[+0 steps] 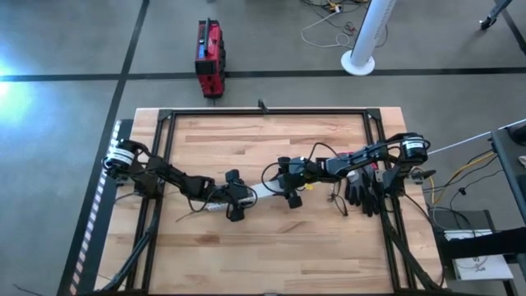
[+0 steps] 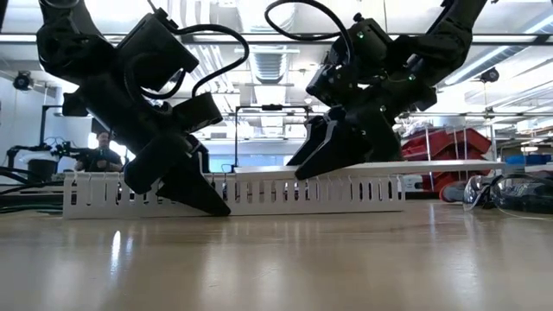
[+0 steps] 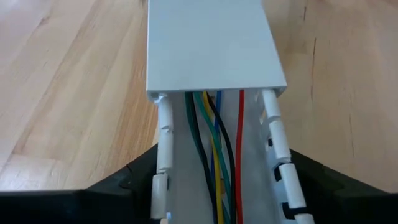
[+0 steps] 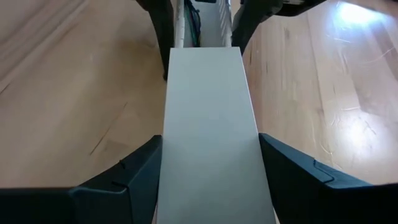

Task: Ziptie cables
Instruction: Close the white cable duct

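Observation:
A white slotted cable duct (image 2: 259, 194) lies on the wooden table near its middle. Coloured cables (image 3: 217, 155) (green, yellow, blue, black, red) run inside it. A flat white cover (image 4: 208, 112) sits over part of the duct. My left gripper (image 1: 236, 203) is shut on the duct's uncovered stretch near its left end. My right gripper (image 1: 292, 187) is shut on the cover farther right. I cannot make out a ziptie. My left gripper pinches the duct across its width, one finger (image 3: 140, 180) on each slotted side wall (image 3: 163, 155). The fingers slant down from above at the table's left. The duct rests flat on the table, open top up. My right gripper pinches the cover by its two long edges (image 4: 169, 155), one finger on each side and the fingers across its width. The fingers (image 2: 324, 160) slant down from above at the table's right. The cover lies level along the duct's top (image 2: 432, 164).
Black gloves (image 1: 362, 187) and loose thin wires (image 1: 335, 201) lie right of my right gripper. Safety glasses (image 2: 510, 192) sit at the right. A black frame (image 1: 263, 113) rims the table. A person (image 2: 102, 155) sits far behind. Bare wood lies toward the near edge.

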Available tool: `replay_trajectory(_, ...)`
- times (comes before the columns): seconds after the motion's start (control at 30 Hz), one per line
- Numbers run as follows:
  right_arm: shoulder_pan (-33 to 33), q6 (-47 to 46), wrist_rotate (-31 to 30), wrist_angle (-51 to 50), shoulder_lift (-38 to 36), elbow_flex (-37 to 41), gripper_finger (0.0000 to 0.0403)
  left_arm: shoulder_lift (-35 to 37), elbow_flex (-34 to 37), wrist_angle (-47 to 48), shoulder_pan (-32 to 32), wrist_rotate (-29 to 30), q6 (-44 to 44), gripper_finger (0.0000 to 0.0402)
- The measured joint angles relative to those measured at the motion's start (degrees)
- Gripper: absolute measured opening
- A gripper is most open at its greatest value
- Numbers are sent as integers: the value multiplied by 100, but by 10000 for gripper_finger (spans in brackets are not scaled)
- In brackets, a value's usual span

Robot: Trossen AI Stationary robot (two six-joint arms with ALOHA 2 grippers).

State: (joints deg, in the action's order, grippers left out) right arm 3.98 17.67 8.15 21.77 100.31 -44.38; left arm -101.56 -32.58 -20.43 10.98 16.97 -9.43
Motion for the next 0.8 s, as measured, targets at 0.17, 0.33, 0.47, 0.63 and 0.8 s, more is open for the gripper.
replay_trajectory(0.17,-27,-107,20,247,6,77,220,0,2,0,0,0,15,232)
replay_trajectory(0.33,-51,-283,25,460,7,182,219,0,2,-2,0,0,9,232)
replay_trajectory(0.47,-75,-449,26,691,11,282,219,0,4,-9,4,-2,5,226)
replay_trajectory(0.63,-100,-463,31,703,10,289,219,0,7,-15,7,-2,-16,233)
replay_trajectory(0.8,-132,-487,44,739,7,314,219,0,7,-17,7,-7,-26,230)
